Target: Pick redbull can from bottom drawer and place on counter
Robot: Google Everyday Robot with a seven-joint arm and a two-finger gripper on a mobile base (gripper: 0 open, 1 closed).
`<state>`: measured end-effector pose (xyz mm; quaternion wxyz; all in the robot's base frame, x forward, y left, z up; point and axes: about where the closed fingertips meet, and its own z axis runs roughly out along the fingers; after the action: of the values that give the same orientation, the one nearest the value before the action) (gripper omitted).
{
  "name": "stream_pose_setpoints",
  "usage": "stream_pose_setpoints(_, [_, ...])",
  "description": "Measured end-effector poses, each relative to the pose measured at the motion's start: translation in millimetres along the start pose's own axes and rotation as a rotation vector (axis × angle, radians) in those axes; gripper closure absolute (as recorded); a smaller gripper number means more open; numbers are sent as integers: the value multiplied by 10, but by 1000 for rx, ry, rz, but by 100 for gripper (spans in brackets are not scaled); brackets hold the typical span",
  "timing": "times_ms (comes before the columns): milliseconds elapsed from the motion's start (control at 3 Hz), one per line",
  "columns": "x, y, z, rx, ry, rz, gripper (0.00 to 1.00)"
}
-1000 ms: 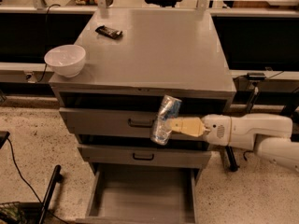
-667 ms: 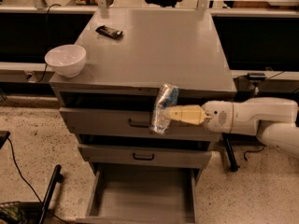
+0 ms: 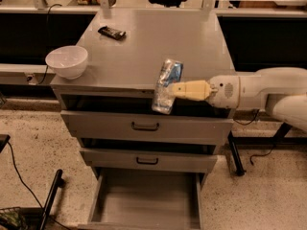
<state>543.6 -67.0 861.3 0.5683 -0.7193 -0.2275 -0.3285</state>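
My gripper (image 3: 173, 88) reaches in from the right with tan fingers shut on the redbull can (image 3: 166, 86). The can is blue and silver, tilted, and held in the air at the front edge of the counter (image 3: 158, 42), partly over it and partly in front of the top drawer. The bottom drawer (image 3: 146, 198) is pulled open below and its grey inside is bare.
A white bowl (image 3: 66, 61) stands at the counter's front left corner. A dark flat snack bar (image 3: 112, 32) lies at the back left. Two shallower drawers with black handles (image 3: 145, 126) sit slightly open. A black cable and pole lie on the floor at left.
My gripper has lifted the can upward from in front of the top drawer to the level of the counter's front edge.
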Motion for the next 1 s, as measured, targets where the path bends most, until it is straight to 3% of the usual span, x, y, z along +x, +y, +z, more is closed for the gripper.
stream_pose_setpoints(333, [498,209,-84,-36,18,124,100])
stream_pose_setpoints(1000, [1000,603,-250,-109,26,372,100])
